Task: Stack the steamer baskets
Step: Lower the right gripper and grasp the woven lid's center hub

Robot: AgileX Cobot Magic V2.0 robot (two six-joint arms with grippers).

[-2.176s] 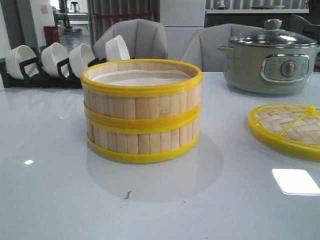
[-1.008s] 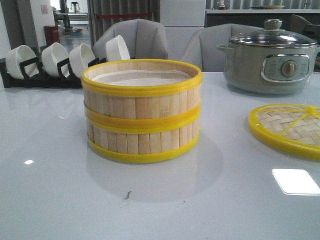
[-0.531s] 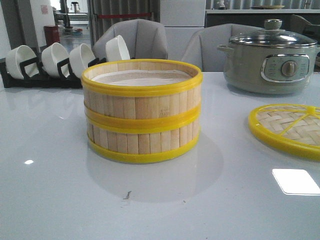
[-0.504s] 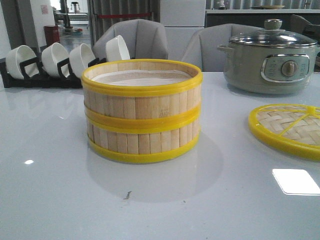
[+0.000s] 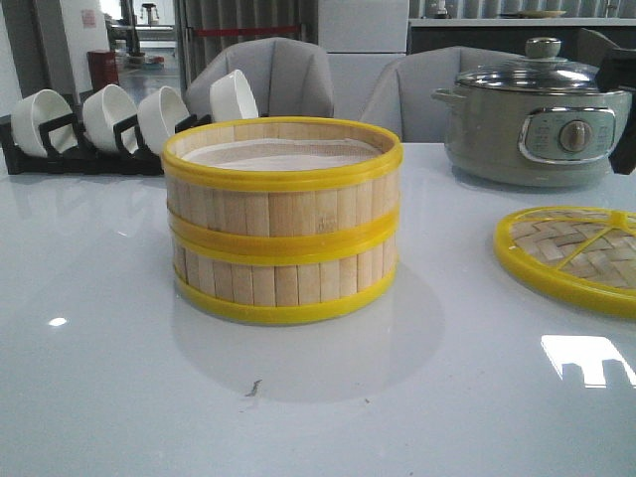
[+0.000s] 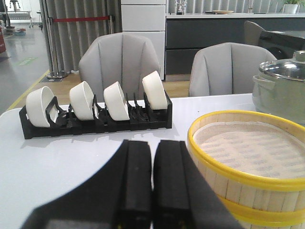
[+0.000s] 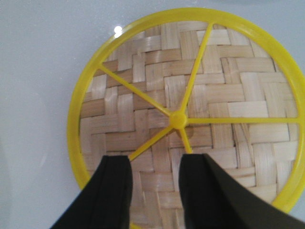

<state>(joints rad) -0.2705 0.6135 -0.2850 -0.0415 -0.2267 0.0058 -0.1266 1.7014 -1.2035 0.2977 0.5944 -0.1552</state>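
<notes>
Two steamer baskets stand stacked in the middle of the table, the upper one [image 5: 283,194] seated squarely on the lower one [image 5: 288,278]. White liner shows inside the top basket [image 6: 252,152]. My left gripper [image 6: 152,145] is shut with nothing in it, just beside the stack, higher than its rim. My right gripper [image 7: 155,162] is open and hovers over the flat woven lid [image 7: 190,95], near its yellow hub, holding nothing. A dark piece of my right arm [image 5: 624,104] shows at the front view's right edge.
The woven lid [image 5: 576,253] lies flat at the right of the table. A grey-green pot [image 5: 537,119] with a glass lid stands behind it. A black rack of white bowls [image 5: 99,124] is at the back left, with grey chairs [image 5: 273,75] beyond the table.
A dark part of my right arm has come into the front view at the right edge, and it now breaks up the bright reflection on the table. The stacked baskets have not moved.
</notes>
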